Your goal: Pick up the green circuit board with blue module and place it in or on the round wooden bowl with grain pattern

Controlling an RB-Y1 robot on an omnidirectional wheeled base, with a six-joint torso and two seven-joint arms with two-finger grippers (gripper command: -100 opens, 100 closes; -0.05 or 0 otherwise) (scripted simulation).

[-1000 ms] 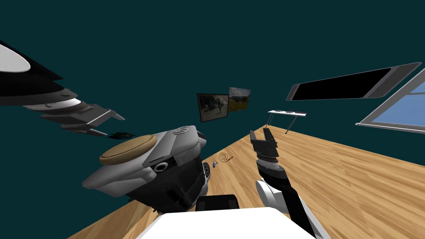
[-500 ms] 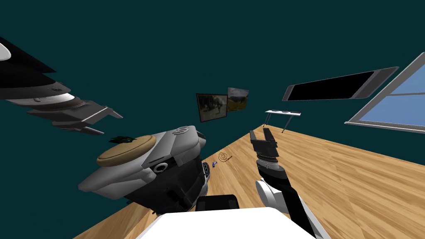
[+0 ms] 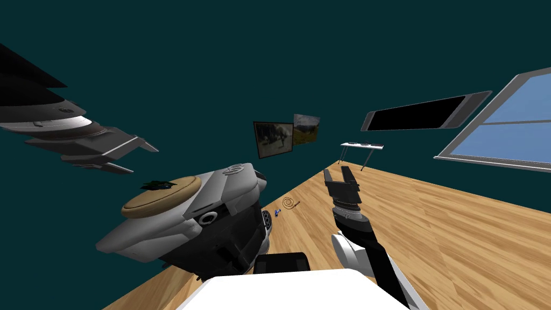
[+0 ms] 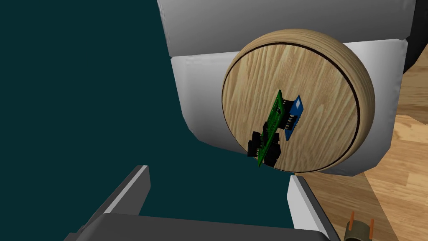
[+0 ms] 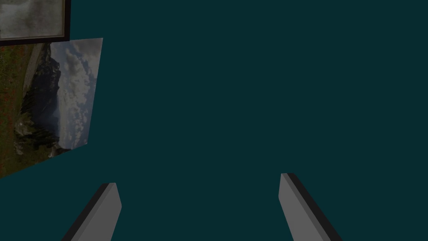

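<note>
On the flat, grained top of the round wooden bowl (image 4: pixel 317 83), close to its rim, is the green circuit board (image 4: pixel 271 125). From the left wrist it shows nearly edge-on and tilted, with the blue module (image 4: pixel 295 116) on one face and black connectors at the end that reaches past the bowl's edge. Whether it already rests on the wood or only leans there cannot be told. The bowl stands on a grey and black machine, which lifts it above the wooden floor (image 3: pixel 430 231) to a height the arm can reach.

The robot's left pincer (image 4: pixel 217 172) hangs just short of the bowl with both blades spread wide and nothing between them, so the board is free of it. That reads as a release: blades parted to let the board go onto the bowl, and far enough off not to knock it. The placing looks all but done; the risk is the board tipping off the rim.

The right pincer (image 3: pixel 337 171) is held up in front of the chest, well apart from the bowl, blades likewise wide and empty, out of the working arm's way
</note>
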